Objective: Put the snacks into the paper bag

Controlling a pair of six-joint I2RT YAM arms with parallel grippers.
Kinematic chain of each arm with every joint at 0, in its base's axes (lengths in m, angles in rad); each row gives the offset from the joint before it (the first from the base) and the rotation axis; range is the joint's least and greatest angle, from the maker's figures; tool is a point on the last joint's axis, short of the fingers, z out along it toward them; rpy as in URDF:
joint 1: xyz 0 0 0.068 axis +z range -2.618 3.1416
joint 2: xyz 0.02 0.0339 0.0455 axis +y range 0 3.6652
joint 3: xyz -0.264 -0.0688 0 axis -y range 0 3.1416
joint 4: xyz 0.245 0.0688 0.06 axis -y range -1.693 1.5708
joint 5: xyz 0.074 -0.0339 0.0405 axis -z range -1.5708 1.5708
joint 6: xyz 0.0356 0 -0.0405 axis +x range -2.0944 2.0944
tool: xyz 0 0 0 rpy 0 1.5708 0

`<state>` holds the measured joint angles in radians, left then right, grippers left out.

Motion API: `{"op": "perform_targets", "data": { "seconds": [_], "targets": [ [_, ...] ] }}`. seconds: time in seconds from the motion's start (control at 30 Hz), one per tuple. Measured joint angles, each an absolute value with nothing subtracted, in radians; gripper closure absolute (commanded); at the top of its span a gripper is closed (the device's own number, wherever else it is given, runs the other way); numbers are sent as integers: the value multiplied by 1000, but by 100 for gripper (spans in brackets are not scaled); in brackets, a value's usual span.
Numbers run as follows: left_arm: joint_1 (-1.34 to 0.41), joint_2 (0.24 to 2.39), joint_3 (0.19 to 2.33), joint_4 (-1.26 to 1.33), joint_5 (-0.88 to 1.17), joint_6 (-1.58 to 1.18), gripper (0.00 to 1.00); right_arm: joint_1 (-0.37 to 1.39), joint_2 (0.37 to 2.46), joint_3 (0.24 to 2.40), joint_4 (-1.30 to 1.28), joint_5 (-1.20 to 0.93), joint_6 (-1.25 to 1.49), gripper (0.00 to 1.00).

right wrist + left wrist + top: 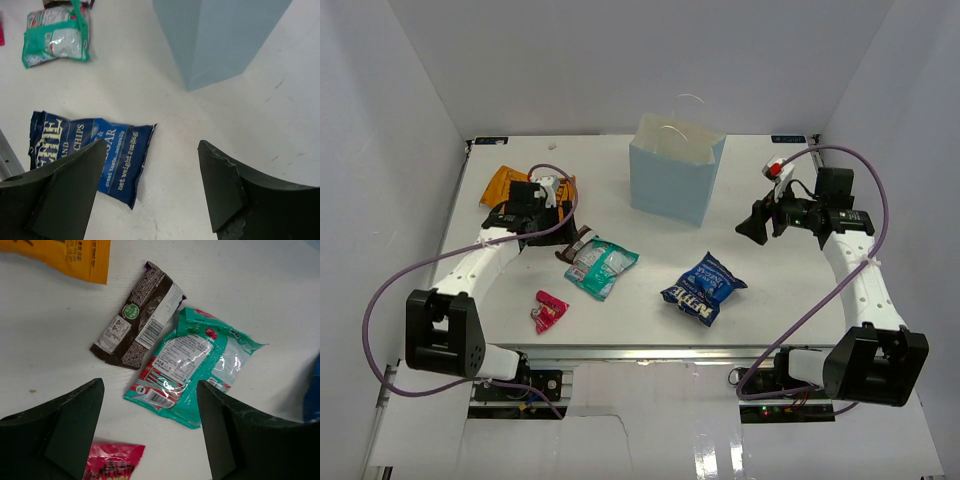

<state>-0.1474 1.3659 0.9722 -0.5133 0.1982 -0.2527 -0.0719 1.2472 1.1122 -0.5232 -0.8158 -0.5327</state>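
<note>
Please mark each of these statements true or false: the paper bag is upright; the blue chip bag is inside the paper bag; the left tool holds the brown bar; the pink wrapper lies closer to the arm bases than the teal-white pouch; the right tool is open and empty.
1. The paper bag stands upright on the table. True.
2. The blue chip bag is inside the paper bag. False: it lies flat on the table, in front of the bag.
3. The left tool holds the brown bar. False: the tool is open and empty, and the bar lies on the table next to the teal-white pouch.
4. The pink wrapper lies closer to the arm bases than the teal-white pouch. True.
5. The right tool is open and empty. True.
</note>
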Motion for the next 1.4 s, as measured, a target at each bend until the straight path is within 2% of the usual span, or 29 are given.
{"op": "perform_targets", "data": {
  "seconds": [0.23, 0.57, 0.77, 1.1, 1.3, 1.4],
  "targets": [
    [-249, 1564, 1060, -480, 62, -37, 16, -72, 1171, 1011, -575, -826, -595, 21],
    [-297, 1761, 1158, -469, -94, 38, 37, -75, 1166, 998, -575, -826, -610, 21],
    [-325, 1797, 1158, -471, -97, 27, 39, -78, 1169, 998, -575, -827, -609, 21],
    [-338, 1797, 1152, -471, -83, -1, 60, -78, 1171, 978, -575, -845, -597, 21],
    [-338, 1787, 1143, -468, -62, -15, 83, -78, 1167, 974, -578, -890, -586, 21],
    [-338, 1765, 1133, -469, -59, -22, 87, -78, 1164, 974, -604, -949, -611, 22]
  ]
}}
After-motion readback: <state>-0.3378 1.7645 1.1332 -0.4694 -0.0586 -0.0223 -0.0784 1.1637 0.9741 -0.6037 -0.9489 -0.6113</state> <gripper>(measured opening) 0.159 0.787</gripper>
